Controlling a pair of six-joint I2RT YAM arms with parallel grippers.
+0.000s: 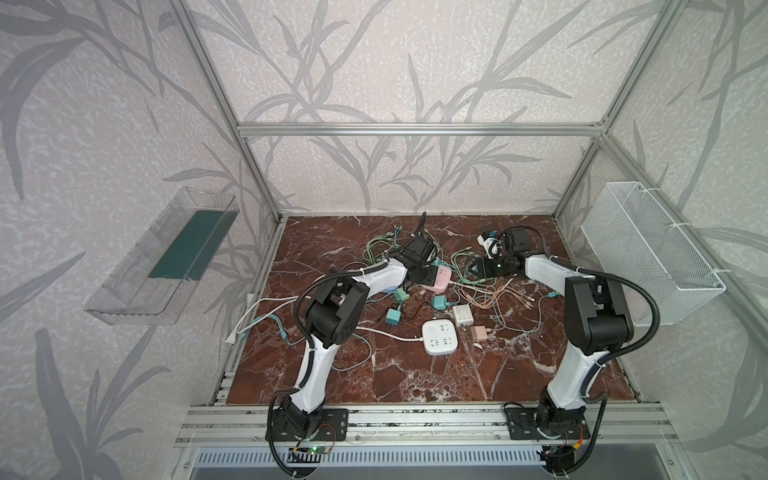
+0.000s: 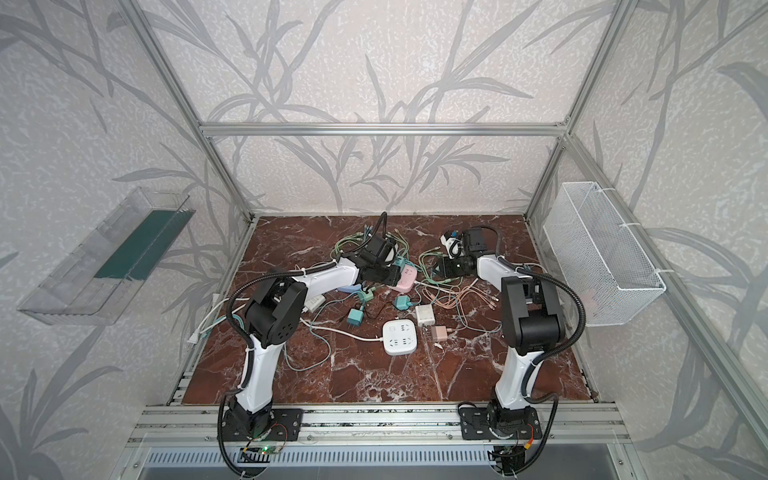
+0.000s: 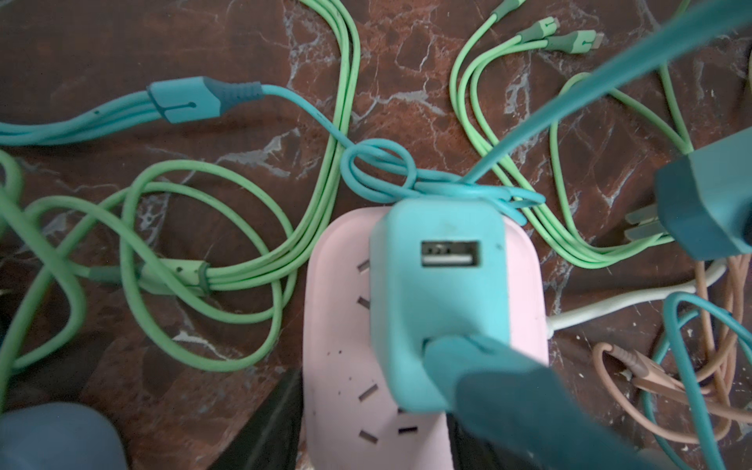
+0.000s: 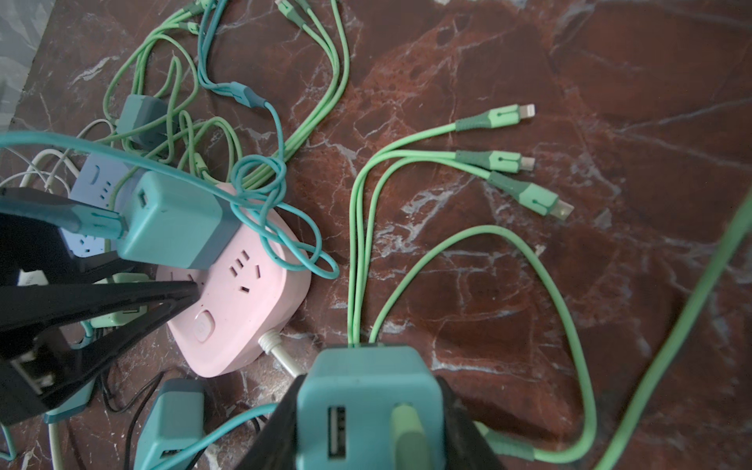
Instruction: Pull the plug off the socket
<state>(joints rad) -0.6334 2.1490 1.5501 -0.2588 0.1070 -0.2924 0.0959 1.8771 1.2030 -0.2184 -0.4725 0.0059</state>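
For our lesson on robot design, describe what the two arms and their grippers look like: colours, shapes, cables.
Both arms have glossy white link shells and boxy black joint housings. A black corrugated cable conduit loops along the left arm and the right arm, zip-tied on. Each stands on a black base plate bolted to an aluminium rail. The left gripper's fingers are black, flat and tapered.

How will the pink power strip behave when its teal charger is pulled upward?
The pink power strip looks small and light, so it would probably lift with the teal charger unless held down. Its white cord and the teal cable looped over it may drag it sideways.
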